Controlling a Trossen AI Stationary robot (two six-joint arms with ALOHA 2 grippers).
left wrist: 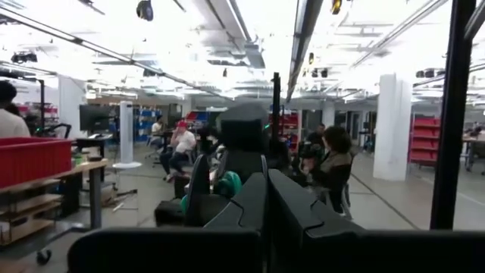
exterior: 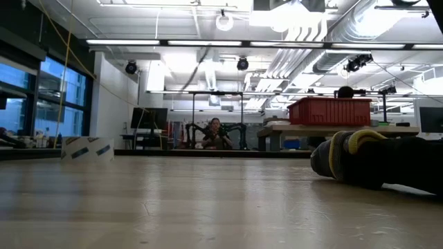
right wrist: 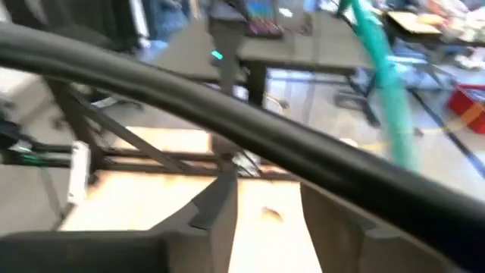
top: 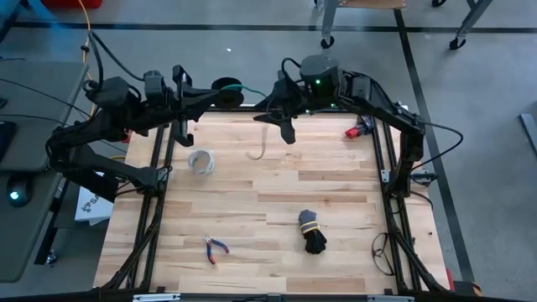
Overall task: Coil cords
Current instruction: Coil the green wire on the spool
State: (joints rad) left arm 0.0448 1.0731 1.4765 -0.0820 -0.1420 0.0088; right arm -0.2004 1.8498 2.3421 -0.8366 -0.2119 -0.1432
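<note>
Pale wood table, both arms up at its far edge, and the cord sits coiled just past that edge between them, tail towards the right gripper, fingers spread; left gripper, pressed together, looks nearer

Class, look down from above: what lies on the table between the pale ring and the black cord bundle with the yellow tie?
In the high view, nothing lies between the pale ring and the black cord bundle; only bare wooden table shows there.
</note>
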